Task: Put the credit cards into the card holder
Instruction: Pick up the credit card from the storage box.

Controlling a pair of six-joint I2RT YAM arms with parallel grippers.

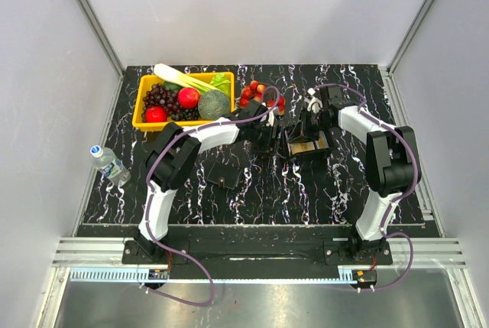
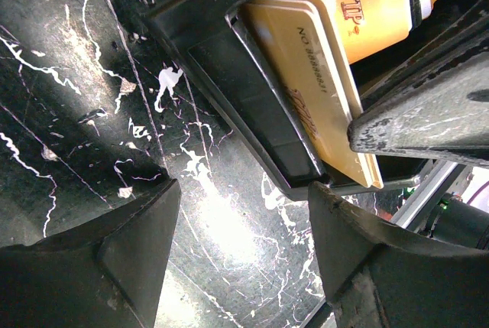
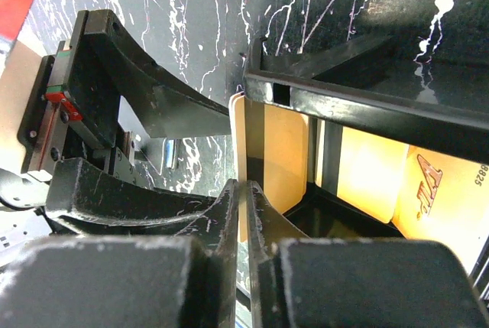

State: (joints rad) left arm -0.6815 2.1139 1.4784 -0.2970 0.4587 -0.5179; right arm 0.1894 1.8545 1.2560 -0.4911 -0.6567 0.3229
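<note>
At the far left, a water bottle [image 1: 108,161] is standing near a yellow basket [image 1: 145,123] of produce on the bench [image 1: 344,190]. Nearer the middle, a flat dark case that I take to be the card holder [image 1: 223,177] is lying well apart from the black tray [image 3: 367,106]. The left fingers [image 1: 266,135] are standing spread and grasping nothing, hovering just beside the tray's wall. Further right, the right fingers [image 3: 233,217] are pinching one credit card [image 3: 279,152] by its edge, upright at the tray's end. The other credit cards [image 2: 321,68] are lying stacked in the tray.

The card is looking thin, light, stiff and glossy, so a shallow pinch is risking a slip. Taking it deeper along a short edge seems safer.

The right wrist view is showing the pinch itself, which the top view is hiding under the arm. The left wrist view is showing the printing on the stacked cards and the gap between its own fingers. Only the top view is showing the holder.
</note>
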